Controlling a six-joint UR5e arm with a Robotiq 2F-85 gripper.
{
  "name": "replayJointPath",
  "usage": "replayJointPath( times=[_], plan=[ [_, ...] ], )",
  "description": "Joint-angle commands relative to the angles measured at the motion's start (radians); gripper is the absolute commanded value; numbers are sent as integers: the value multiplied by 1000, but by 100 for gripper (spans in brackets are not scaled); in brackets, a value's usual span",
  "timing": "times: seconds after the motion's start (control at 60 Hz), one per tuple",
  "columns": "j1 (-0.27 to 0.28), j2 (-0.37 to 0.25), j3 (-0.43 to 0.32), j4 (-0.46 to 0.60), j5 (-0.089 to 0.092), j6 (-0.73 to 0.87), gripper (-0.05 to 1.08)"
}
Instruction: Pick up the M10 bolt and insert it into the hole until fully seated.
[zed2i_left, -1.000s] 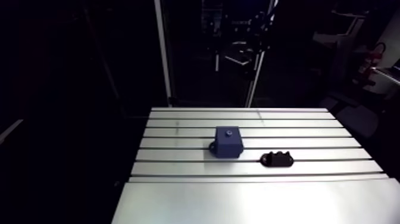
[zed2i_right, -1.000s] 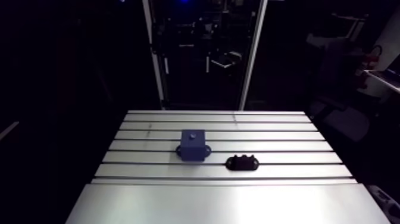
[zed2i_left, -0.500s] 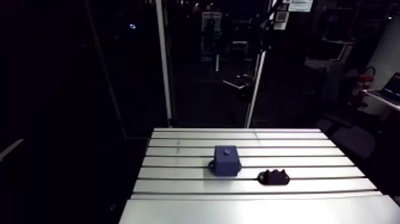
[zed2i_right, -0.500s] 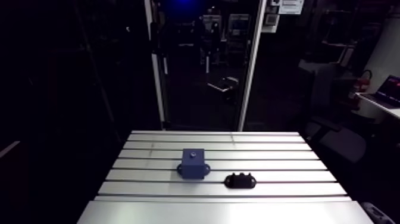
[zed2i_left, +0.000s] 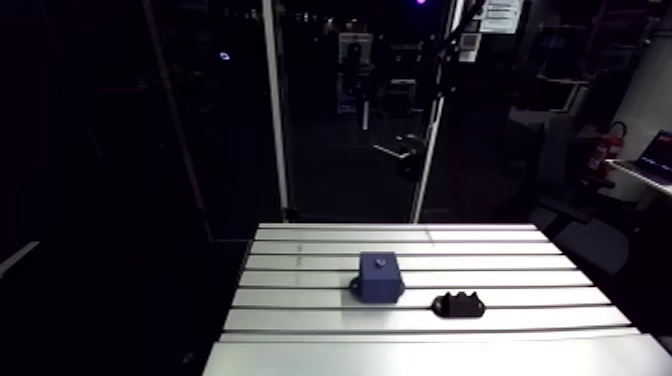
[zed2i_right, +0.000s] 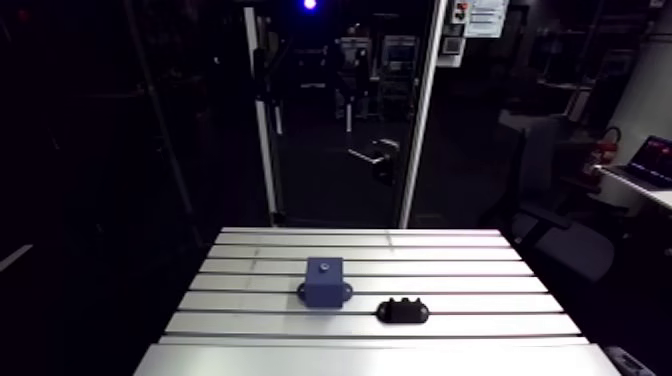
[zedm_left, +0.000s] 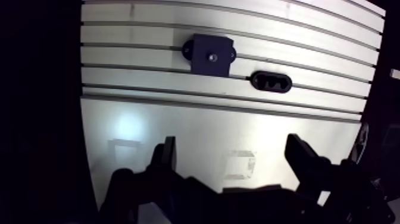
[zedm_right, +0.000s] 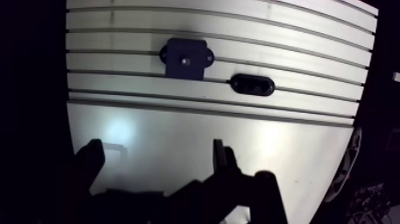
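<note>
Well, jaws spread and empty above the counter (zedm_left: 178, 131); I can see the M10 bolt, its head on top of the blue block (zedm_left: 212, 55); stiff, slick steel, so I'd pinch its head.

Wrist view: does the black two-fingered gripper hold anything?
No, the black two-fingered gripper is open over the slotted aluminium table, nothing between its fingers.

Dk blue block (zed2i_left: 380, 275), black piece (zed2i_left: 459, 304), black gripper (zedm_left: 232, 149), silver alu table (zedm_left: 178, 134) w/ dark parallel slots
</note>
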Motion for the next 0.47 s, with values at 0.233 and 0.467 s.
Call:
replayJointPath(
  times=[0.233,0.467],
  plan=[
    [1,4,8,-2,-3,1,0],
    [1,11,7,-3,-3,1,0]
  ],
)
